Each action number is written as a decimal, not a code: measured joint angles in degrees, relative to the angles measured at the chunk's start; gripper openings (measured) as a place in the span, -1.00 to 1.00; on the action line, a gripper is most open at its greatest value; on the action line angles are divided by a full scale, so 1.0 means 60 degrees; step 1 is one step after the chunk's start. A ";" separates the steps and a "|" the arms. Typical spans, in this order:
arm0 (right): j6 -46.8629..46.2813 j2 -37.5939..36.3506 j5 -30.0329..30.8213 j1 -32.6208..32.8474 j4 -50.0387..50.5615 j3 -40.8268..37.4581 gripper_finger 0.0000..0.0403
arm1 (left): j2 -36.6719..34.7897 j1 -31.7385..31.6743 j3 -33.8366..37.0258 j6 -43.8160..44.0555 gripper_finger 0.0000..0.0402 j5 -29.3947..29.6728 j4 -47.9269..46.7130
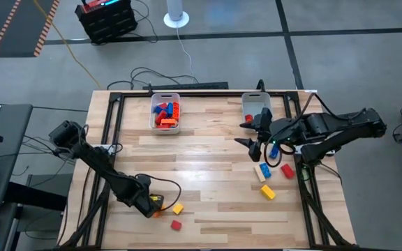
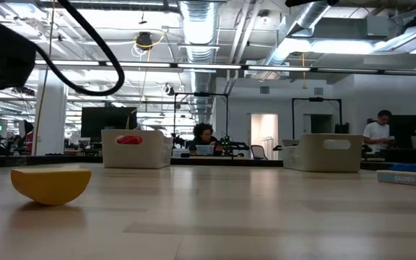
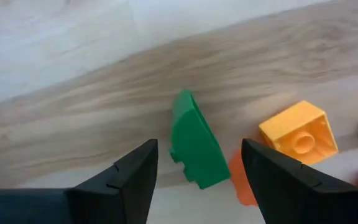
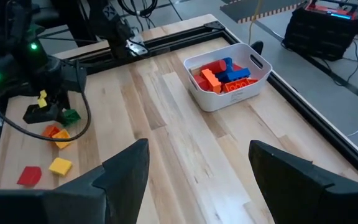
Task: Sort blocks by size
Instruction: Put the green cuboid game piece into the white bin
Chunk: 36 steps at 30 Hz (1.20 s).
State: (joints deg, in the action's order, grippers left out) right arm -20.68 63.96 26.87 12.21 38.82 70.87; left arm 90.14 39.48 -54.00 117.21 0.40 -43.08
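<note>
My left gripper (image 1: 153, 203) is open near the table's near left corner, low over a cluster of blocks. In the left wrist view its fingers (image 3: 199, 146) stand on either side of a green block (image 3: 194, 140) that lies on the table, with an orange block (image 3: 244, 180) and a yellow-orange block (image 3: 300, 134) beside it. My right gripper (image 1: 244, 134) is open and empty above the table's right half, near the right bin (image 1: 255, 108). Yellow, blue and red blocks (image 1: 265, 171) lie near it on the table.
The left bin (image 1: 165, 111) at the far edge holds red, blue and orange blocks; it also shows in the right wrist view (image 4: 229, 74). A yellow block (image 1: 178, 208) and a red block (image 1: 176, 224) lie near my left gripper. People show in the room beyond.
</note>
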 joint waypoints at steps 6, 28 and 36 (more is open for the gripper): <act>0.0035 0.0000 0.0003 0.0000 0.0002 0.0000 0.50 | -0.0006 -0.0002 0.0650 0.0080 -0.07 -0.0492 0.1337; -0.0371 -0.0007 0.0003 0.0000 0.0065 0.0000 0.50 | -0.0253 -0.0182 0.1093 -0.0779 -0.60 0.0671 0.1639; -0.0334 -0.0004 0.0003 -0.0045 0.0246 0.0000 0.50 | -0.1985 -0.2207 0.1093 -0.4069 -0.60 0.1275 -0.0188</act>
State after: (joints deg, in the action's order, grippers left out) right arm -22.69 63.94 26.89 11.94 40.29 70.87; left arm 78.23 26.23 -47.44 92.80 8.06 -44.21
